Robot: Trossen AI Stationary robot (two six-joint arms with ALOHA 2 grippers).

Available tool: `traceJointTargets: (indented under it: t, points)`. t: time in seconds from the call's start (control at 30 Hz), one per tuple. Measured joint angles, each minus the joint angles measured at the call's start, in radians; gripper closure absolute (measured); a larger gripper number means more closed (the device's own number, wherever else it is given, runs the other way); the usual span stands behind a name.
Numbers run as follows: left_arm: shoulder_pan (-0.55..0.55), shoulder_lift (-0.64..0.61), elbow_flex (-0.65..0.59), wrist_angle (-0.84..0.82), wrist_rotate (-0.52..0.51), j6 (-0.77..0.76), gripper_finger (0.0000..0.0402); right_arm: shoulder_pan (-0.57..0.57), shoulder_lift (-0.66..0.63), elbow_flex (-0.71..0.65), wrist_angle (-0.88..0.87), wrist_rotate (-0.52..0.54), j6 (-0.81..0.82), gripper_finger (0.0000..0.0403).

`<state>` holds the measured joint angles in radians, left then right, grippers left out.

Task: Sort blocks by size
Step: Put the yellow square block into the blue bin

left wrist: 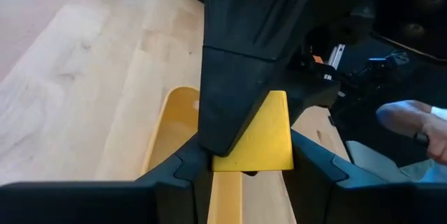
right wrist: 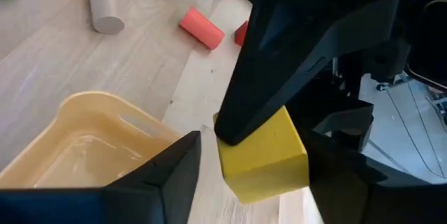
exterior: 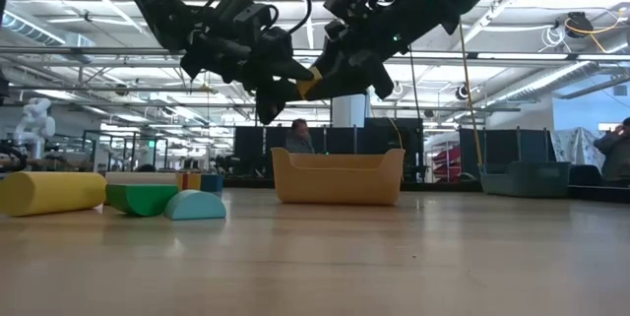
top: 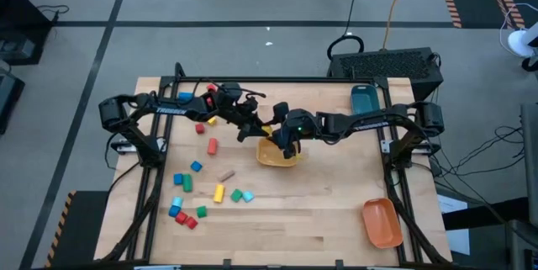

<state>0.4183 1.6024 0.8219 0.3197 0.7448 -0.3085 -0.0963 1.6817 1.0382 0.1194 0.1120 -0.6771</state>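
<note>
A yellow cube (top: 267, 129) hangs in the air between my two grippers, just above the far rim of the yellow bin (top: 277, 157). My left gripper (top: 255, 126) comes from the table's left and is shut on the cube (left wrist: 257, 139). My right gripper (top: 280, 134) comes from the right and is open. Its fingers stand on either side of the same cube (right wrist: 264, 155), and a gap shows at one finger (right wrist: 178, 165). Whether the other finger touches the cube, I cannot tell. Several loose blocks (top: 200, 187) rest on the table's left half. My left gripper pinches the yellow cube by two opposite faces (left wrist: 283, 155) between its two fingers (left wrist: 318, 165). The fingers come slanting down from the table's left (exterior: 276, 85). The cube (exterior: 309, 83) is lifted clear of the table and of the bin.
A teal bin (top: 364, 99) stands at the far right and an orange bin (top: 381, 222) at the near right. Red blocks (top: 213, 145) and a tan cylinder (top: 225, 175) lie left of the yellow bin. People show in the room behind (exterior: 298, 137).
</note>
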Motion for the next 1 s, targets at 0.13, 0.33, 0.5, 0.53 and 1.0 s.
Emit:
traceJointTargets:
  t: [0.13, 0.33, 0.5, 0.53, 1.0]
  points:
    - [-0.001, 0.0, 0.0, -0.002, 0.012, -0.002, 0.0259, 0.0, -0.001, 0.0, -0.004, 0.001, 0.001, 0.0237]
    - [0.001, 0.001, 0.0, 0.006, 0.006, -0.004, 0.0207, 0.001, -0.006, 0.0, -0.028, 0.067, 0.021, 0.0288]
    - [0.024, 0.0, 0.0, 0.005, 0.006, -0.018, 0.0198, 0.001, -0.026, 0.0, -0.086, 0.14, 0.067, 0.0288]
    - [0.036, 0.0, 0.0, 0.001, 0.007, -0.022, 0.0197, -0.002, -0.038, -0.001, -0.116, 0.182, 0.077, 0.0288]
    - [0.131, -0.081, 0.0, -0.153, -0.148, 0.114, 0.0194, -0.297, -0.309, -0.006, -0.833, 0.343, 0.575, 0.0288]
